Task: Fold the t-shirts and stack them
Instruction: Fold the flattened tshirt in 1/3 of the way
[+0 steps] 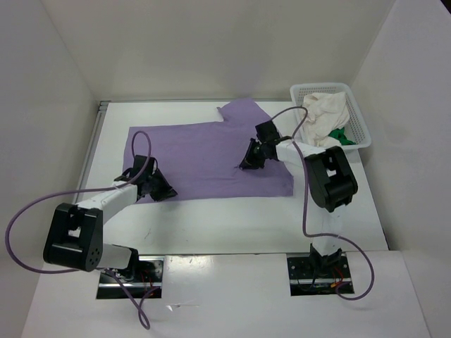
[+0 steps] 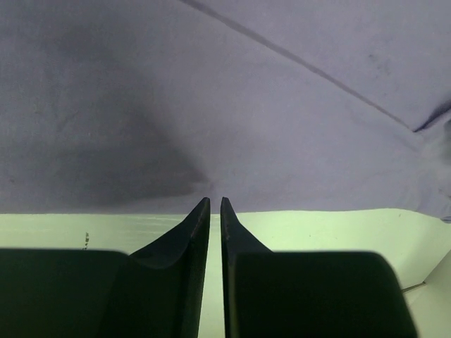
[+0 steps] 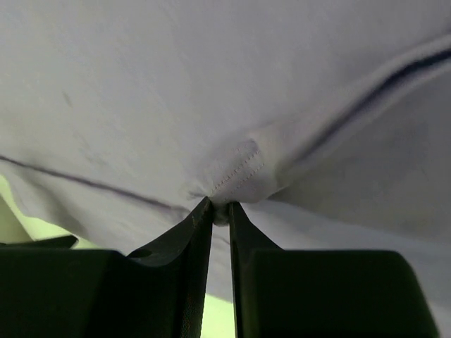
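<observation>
At a stitched edge, the right hand [image 3: 220, 206] pinches the lavender shirt [image 1: 201, 151].

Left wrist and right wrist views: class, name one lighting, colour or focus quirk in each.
Left wrist view: table tinted yellow-green, a dark shadow on the lavender shirt. Right wrist view: stitched hem sharp, cloth farther off softer.

Both arms stretch forward, wrists angled down. The left hand [image 2: 215, 201] has its fingers nearly together; the right hand [image 3: 220, 204] pinches a pucker of the lavender t-shirt [image 3: 236, 165].
</observation>
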